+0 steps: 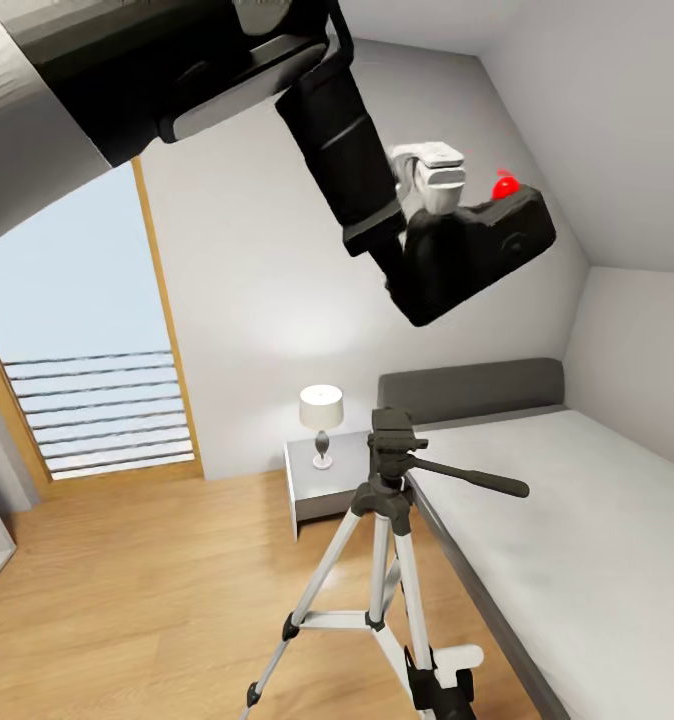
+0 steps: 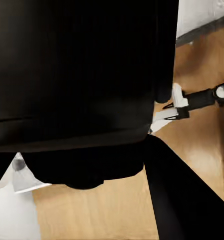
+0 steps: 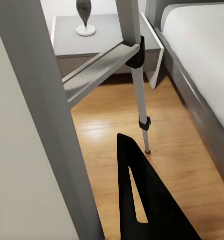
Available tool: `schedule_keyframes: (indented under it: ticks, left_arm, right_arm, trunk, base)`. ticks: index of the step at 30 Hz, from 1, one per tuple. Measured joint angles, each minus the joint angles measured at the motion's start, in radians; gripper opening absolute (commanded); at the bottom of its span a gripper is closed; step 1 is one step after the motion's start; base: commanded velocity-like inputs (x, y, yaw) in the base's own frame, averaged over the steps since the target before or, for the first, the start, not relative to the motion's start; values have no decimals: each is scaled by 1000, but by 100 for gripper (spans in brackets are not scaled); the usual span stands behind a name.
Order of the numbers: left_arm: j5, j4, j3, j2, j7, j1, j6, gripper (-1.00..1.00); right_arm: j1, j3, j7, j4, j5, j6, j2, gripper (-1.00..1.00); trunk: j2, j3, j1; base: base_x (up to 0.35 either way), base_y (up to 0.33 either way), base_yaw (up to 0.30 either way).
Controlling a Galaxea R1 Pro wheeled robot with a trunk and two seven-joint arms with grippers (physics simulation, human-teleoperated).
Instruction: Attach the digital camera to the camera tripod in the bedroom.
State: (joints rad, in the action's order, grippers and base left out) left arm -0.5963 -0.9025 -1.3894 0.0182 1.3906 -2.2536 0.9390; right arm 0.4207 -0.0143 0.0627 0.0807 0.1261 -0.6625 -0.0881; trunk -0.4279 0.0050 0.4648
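At far left the window (image 1: 87, 400) lights the bedroom floor (image 1: 127, 600). The left gripper (image 1: 432, 200) is clamped on the digital camera (image 1: 477, 250), held high above the camera tripod (image 1: 387, 540), which stands near the bed (image 1: 577, 520). The camera looks rigid, light and smooth-sided, so hold its body flanks. Low at right, by a tripod leg, the right gripper (image 1: 442, 680): I cannot tell its opening.

Wood floor (image 1: 127, 600): camera tripod (image 1: 382, 560), nightstand (image 1: 322, 490), bed (image 1: 567, 520).
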Motion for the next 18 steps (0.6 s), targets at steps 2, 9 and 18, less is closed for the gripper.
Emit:
schedule_keyframes:
  ticks: [2,9,18]
  left_arm:
    - [78,-53,-1,-6,144,0,-48,-100]
    - [217,-121,-120,-12,178,0,-84,-100]
    - [225,-113,-196,10,178,0,-89,-100]
  right_arm:
    - [0,-2,0,0,-3,0,-1,-100]
    - [0,-3,0,1,-6,0,-2,-100]
    - [0,-4,1,2,-9,1,-2,-100]
  trunk:
    - [0,0,0]
    - [0,0,0]
    - [0,0,0]
  base:
    - [0,0,0]
    - [0,0,0]
    - [0,0,0]
